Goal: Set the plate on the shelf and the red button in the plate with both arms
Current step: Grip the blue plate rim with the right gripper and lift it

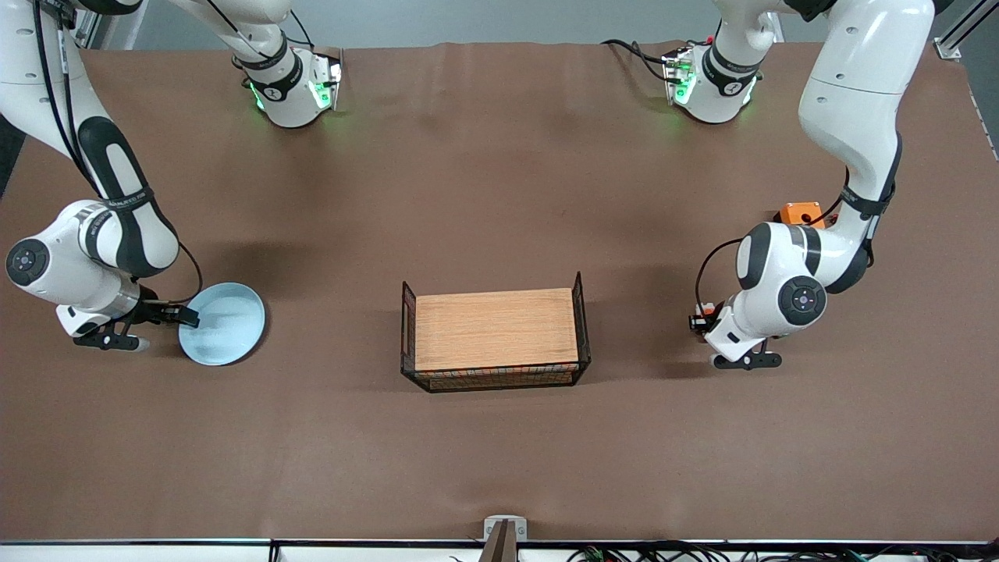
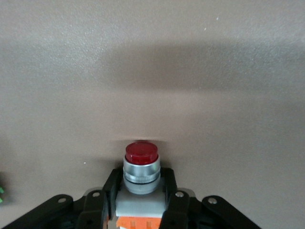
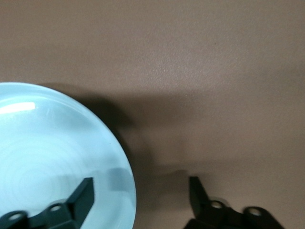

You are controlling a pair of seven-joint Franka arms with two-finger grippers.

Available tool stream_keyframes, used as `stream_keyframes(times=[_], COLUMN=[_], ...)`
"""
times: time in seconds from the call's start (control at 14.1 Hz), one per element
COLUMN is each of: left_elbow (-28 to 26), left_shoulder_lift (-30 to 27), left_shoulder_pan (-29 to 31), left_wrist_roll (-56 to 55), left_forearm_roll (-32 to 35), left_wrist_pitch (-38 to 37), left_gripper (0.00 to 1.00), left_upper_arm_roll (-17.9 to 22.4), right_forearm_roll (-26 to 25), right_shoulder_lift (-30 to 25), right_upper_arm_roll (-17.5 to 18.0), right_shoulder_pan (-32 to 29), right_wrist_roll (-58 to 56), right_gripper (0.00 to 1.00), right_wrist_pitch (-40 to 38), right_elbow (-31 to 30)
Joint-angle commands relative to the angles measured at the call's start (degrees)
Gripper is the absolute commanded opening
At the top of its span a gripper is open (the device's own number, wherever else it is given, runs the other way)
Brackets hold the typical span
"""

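Both grippers are low at the table, one at each end. At the left arm's end, the left gripper (image 2: 141, 198) is pinching the red button (image 2: 141, 168) by its white body, one black finger (image 2: 111, 190) on each side, the round red tip and its silver collar pointing out past the fingertips; the button lies at the tabletop (image 1: 499, 437), only partly seen in the front view beside the wrist. At the right arm's end, the right gripper (image 3: 141, 198) is spread wide astride the rim of the pale blue plate (image 1: 222, 324), one finger over the plate's inside and the other over the bare table outside it, and the plate rests flat. Between the two, near the table's middle, stands a wire basket (image 1: 581, 312) with a wooden board (image 1: 495, 328) lying in it. An orange box (image 1: 801, 214) sits farther from the front camera than the left gripper, partly hidden by the left arm.
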Motion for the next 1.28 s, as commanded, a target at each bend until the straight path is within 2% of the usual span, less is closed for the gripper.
stream_keyframes(times=[0.0,0.07,0.28,0.35,0.43,0.64,0.92,1.21], left_elbow=[-0.12,0.14,1.11,1.28,1.46,1.81,5.5,7.0], left_shoulder_lift=[-3.31,-4.53,-7.61,-8.49,-9.46,-12.18,-13.07,-13.07], left_shoulder_pan=[0.6,0.6,0.69,0.69,0.69,1.83,1.92,1.83], left_wrist_roll=[0.07,0.07,-0.37,-0.9,-1.25,-2.74,-3.62,-7.84], left_forearm_roll=[0.93,0.5,0.23,0.14,0.14,0.05,0.05,0.05], left_wrist_pitch=[-1.67,-2.99,-4.32,-4.4,-4.41,-6.42,-11.6,-12.05], left_gripper=[0.34,0.34,0.34,0.34,0.34,0.34,0.34,0.34], left_upper_arm_roll=[-0.12,-0.12,-0.03,-0.03,0.06,0.06,0.06,0.06], right_forearm_roll=[0.93,0.93,0.84,1.36,3.72,5.15,5.24,5.32], right_shoulder_lift=[0.14,0.06,-0.3,-0.47,-0.73,-1.0,-2.05,-8.71], right_upper_arm_roll=[0.98,0.98,1.07,1.07,1.07,1.07,0.89,1.07], right_shoulder_pan=[-1.17,-1.17,-0.99,-0.91,-0.73,0.06,1.29,2.25], right_wrist_roll=[-1.26,-1.25,-0.99,-0.73,-0.81,-0.64,6.8,20.07], right_gripper=[0.56,0.5,0.18,0.07,0.01,0.0,0.0,0.0], right_wrist_pitch=[0.0,-0.35,-2.37,-3.07,-4.3,-10.44,-27.04,-35.05], right_elbow=[-0.78,-0.78,-0.52,-0.35,0.09,4.38,14.23,15.21])
